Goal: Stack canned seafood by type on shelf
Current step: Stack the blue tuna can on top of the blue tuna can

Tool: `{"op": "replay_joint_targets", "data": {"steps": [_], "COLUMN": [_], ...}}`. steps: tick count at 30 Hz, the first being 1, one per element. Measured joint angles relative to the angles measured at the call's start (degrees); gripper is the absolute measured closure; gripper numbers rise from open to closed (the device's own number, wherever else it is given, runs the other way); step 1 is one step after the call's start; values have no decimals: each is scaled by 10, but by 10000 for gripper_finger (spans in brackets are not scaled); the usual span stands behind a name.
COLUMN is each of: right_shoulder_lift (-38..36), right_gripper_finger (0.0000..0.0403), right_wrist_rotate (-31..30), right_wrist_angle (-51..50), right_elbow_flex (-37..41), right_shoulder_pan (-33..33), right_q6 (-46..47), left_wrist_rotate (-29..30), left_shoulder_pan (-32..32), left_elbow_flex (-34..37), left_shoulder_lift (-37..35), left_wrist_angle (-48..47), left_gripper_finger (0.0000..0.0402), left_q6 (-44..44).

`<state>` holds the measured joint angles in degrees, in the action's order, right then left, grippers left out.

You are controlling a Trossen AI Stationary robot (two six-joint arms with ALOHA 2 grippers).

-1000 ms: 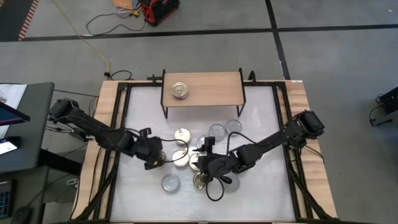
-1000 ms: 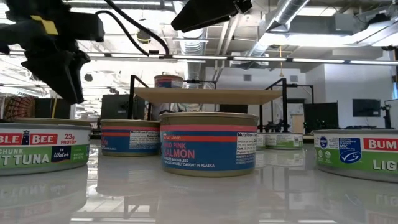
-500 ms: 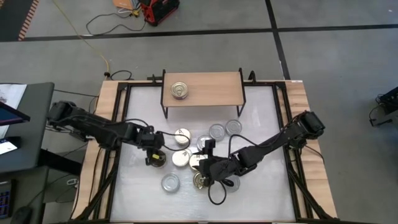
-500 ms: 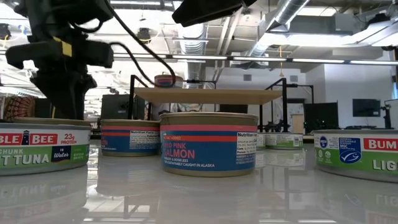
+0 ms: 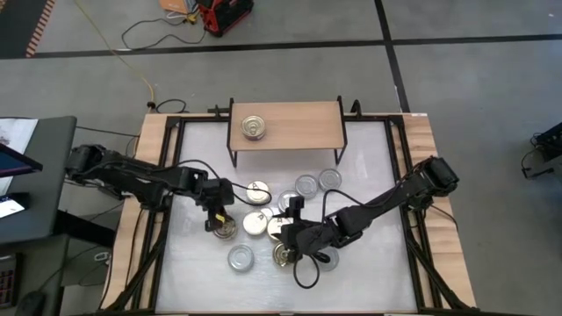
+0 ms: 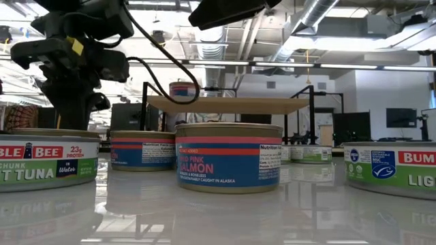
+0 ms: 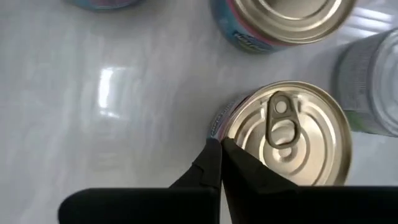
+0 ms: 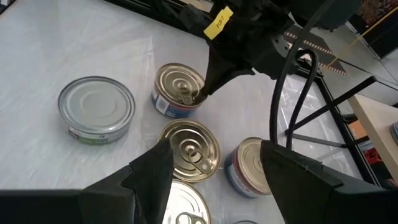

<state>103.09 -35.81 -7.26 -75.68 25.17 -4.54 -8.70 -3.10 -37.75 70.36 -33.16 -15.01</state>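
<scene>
I see L gripper down on a gold-lid tin near table centre-left, fingers pinched fully together at its rim, gripping nothing. R gripper hovers over the tin cluster, jaws apart, empty. One tin sits on the shelf at the table's far edge; rest are on the white top in front of it.
</scene>
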Motion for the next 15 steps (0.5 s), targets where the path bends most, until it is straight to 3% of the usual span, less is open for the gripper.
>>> {"op": "replay_joint_targets", "data": {"steps": [4, 10, 15], "right_shoulder_lift": [0, 0, 0], "right_gripper_finger": [129, 129, 129], "right_wrist_rotate": [1, 72, 80], "right_wrist_angle": [-3, -4, -13], "right_elbow_flex": [0, 0, 0], "right_shoulder_pan": [0, -6, -13], "right_q6": [0, 8, 11], "left_wrist_rotate": [-42, -88, -134], "left_shoulder_pan": [32, 91, 128], "left_elbow_flex": [1, 1, 1], "left_shoulder_lift": [1, 1, 1], "left_wrist_angle": [-1, -11, -10], "left_gripper_finger": [401, 401, 401], "left_q6": [15, 58, 89]}}
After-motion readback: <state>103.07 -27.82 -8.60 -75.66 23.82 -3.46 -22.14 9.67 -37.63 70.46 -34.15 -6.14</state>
